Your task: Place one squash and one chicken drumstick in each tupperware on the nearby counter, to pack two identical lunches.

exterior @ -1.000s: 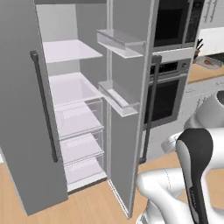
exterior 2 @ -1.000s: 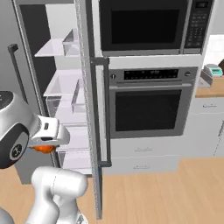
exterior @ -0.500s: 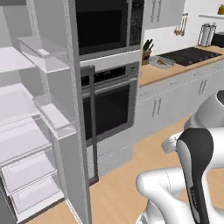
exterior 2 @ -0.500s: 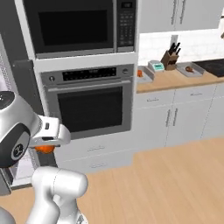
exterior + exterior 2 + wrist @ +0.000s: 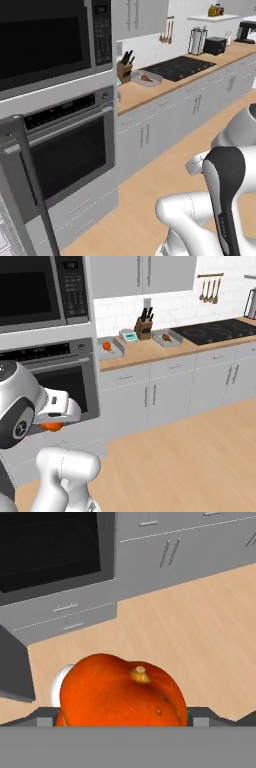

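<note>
The pincer [image 5: 122,719] holds a squash [image 5: 121,691], its jaws spread wide around the glossy orange-red body; the stub of stem points up in the hand view, with wooden floor [image 5: 190,627] and grey cabinet fronts beyond. In the right base view a bit of that squash [image 5: 51,426] peeks out under the white wrist, in front of the oven [image 5: 60,381].

On the far counter [image 5: 150,351], right of the oven, stand two tupperware trays. The left tupperware [image 5: 111,348] already has a second squash [image 5: 106,346] in it. The right tupperware [image 5: 167,338], near the black stovetop [image 5: 217,331], holds a drumstick [image 5: 166,336]. Between the trays sit a small scale [image 5: 128,335] and a knife block [image 5: 146,328].
</note>
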Controlling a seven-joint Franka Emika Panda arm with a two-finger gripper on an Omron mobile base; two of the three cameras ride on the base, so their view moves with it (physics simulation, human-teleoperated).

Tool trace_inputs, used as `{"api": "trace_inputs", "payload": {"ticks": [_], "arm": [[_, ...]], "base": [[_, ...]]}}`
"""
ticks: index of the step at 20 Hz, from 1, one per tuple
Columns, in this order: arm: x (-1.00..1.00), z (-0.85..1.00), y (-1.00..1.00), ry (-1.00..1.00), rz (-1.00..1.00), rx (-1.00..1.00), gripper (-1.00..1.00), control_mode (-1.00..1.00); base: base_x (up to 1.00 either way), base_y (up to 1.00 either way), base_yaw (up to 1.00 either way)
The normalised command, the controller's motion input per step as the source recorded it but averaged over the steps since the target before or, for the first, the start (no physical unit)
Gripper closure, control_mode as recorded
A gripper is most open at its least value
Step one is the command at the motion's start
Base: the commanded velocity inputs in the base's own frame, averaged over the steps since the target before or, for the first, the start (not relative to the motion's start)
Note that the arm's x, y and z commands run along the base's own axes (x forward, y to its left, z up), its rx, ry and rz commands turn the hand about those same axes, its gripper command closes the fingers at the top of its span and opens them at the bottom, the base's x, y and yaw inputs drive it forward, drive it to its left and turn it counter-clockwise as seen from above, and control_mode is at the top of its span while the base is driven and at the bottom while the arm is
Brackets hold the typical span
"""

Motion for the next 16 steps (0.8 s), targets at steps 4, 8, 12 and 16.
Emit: {"api": "trace_inputs", "payload": {"ticks": [4, 8, 12, 16], "arm": [[0.0, 0.0, 0.0, 0.0, 0.0, 0.0, 1.0, 1.0], [0.0, 0.0, 0.0, 0.0, 0.0, 0.0, 1.0, 1.0], [0.0, 0.0, 0.0, 0.0, 0.0, 0.0, 1.0, 1.0], [0.0, 0.0, 0.0, 0.0, 0.0, 0.0, 1.0, 1.0]], "base": [[1.0, -0.22, -0.1], [1.0, -0.4, -0.06], [1.0, -0.6, -0.02], [1.0, -0.5, 0.0]]}}
